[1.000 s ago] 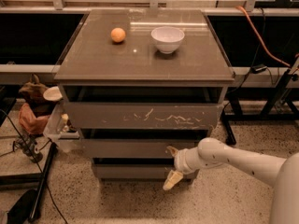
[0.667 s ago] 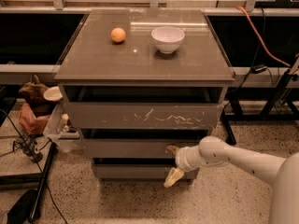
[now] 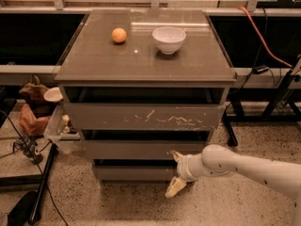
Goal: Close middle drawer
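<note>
The middle drawer (image 3: pixel 127 149) is the plain grey-brown front below the scratched top drawer front (image 3: pixel 141 117) and above the narrower lowest front (image 3: pixel 134 172). A dark gap shows above it. My gripper (image 3: pixel 175 171) is low at the right end of the cabinet's front, in front of the middle and lowest drawers. Its fingers are spread, the upper fingertip (image 3: pixel 175 154) at the middle drawer's lower right edge and the pale lower fingertip (image 3: pixel 174 187) near the floor. It holds nothing.
An orange (image 3: pixel 119 35) and a white bowl (image 3: pixel 169 39) sit on the cabinet top (image 3: pixel 94 60). Bags and a clear bin (image 3: pixel 59 131) crowd the left side. Cables and a black stand (image 3: pixel 40 187) lie on the floor at left. A table leg (image 3: pixel 277 98) stands at right.
Almost nothing differs; my arm and gripper stay at the cabinet's lower right, and the drawers have not visibly moved.
</note>
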Motion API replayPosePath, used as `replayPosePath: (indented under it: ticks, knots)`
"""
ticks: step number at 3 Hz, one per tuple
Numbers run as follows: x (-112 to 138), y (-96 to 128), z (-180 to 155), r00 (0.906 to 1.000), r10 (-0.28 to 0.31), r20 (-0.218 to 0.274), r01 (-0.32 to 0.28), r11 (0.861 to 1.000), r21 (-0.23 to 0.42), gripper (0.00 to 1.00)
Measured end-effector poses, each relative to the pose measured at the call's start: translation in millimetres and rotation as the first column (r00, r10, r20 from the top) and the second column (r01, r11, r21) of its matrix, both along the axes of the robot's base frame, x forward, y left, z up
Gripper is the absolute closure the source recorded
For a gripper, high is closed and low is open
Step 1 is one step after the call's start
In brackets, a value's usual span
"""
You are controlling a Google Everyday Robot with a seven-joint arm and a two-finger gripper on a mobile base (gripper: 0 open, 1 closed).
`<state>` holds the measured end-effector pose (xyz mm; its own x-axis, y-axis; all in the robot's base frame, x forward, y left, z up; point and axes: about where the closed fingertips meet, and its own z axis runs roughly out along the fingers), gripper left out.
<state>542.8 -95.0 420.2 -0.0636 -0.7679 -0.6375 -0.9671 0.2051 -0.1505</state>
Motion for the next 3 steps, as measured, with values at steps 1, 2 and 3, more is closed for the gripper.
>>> replayPosePath:
  ticks: [1, 2, 3]
  knots:
    - [0, 0, 0, 1.0, 0.0, 0.0, 0.0, 1.0, 0.0, 0.0]
    - [-1, -5, 0, 0.9999, -0.014, -0.002, 0.014, 1.0, 0.001, 0.0]
    - [-16, -45, 10, 0.9934, -0.115, 0.006, 0.115, 0.993, -0.027, 0.0]
